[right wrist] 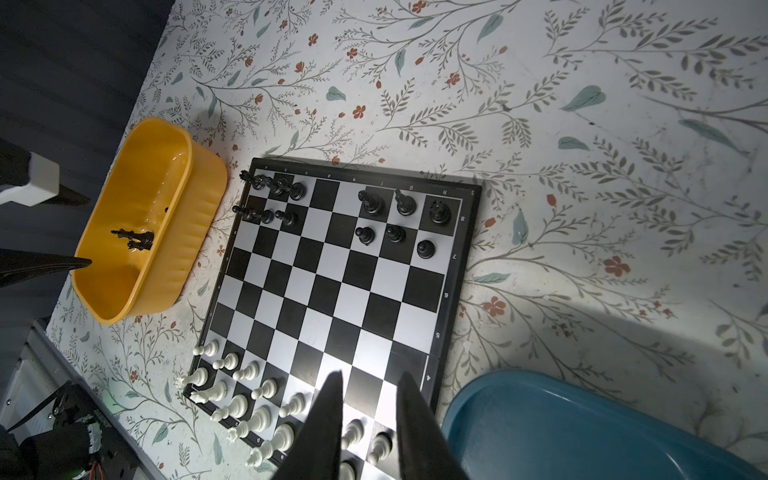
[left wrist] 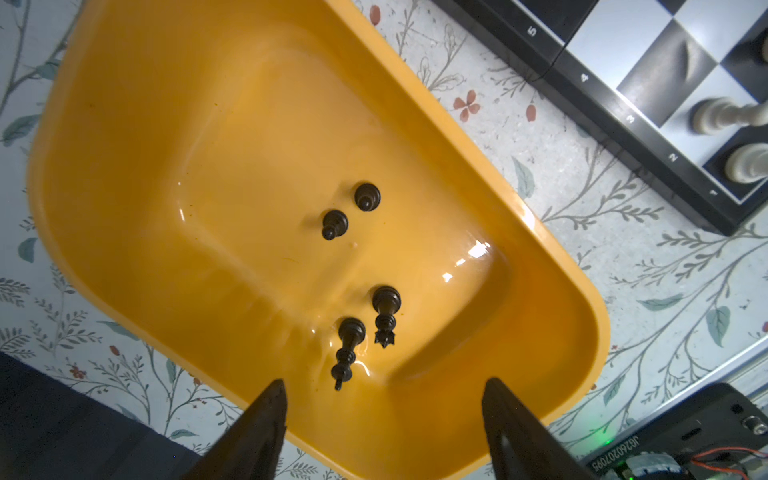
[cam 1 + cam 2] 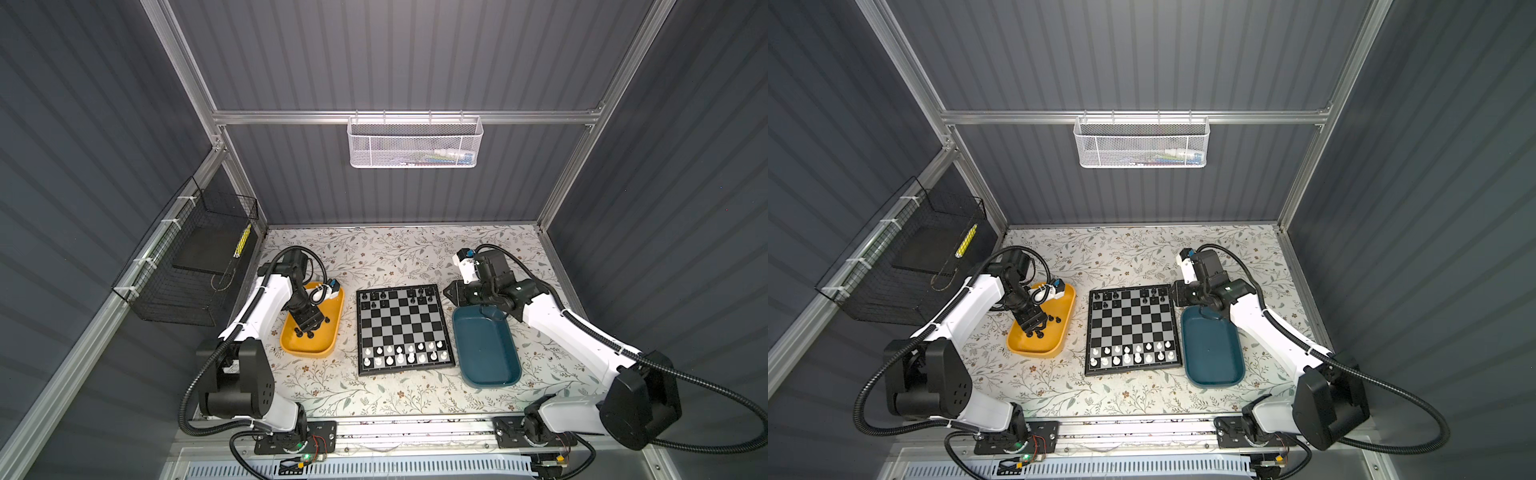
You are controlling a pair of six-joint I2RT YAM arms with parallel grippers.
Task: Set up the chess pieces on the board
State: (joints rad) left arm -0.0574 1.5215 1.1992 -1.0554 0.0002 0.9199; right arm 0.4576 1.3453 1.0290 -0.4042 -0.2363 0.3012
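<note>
The board [image 3: 401, 328] [image 3: 1131, 328] [image 1: 332, 282] lies mid-table. Black chess pieces [image 3: 419, 294] [image 1: 405, 204] stand on its far rows, split into two groups. White chess pieces [image 3: 405, 353] [image 1: 232, 405] fill its near rows. Several more black ones stand in the yellow tray [image 3: 307, 353] [image 2: 166, 124]: two pawns [image 2: 334, 223], a queen [image 2: 386, 309] and a king [image 2: 349, 345]. My left gripper [image 3: 309, 328] [image 2: 386, 390] hangs open over them, holding nothing. My right gripper [image 3: 457, 296] [image 1: 371, 376] hovers by the board's far right corner, its jaws a narrow gap apart and empty.
A teal tray [image 3: 486, 353] [image 1: 582, 424] with nothing in it lies right of the board, under the right arm. A black wire basket [image 3: 187, 274] hangs on the left wall. On the back rail hangs a white mesh basket [image 3: 415, 143].
</note>
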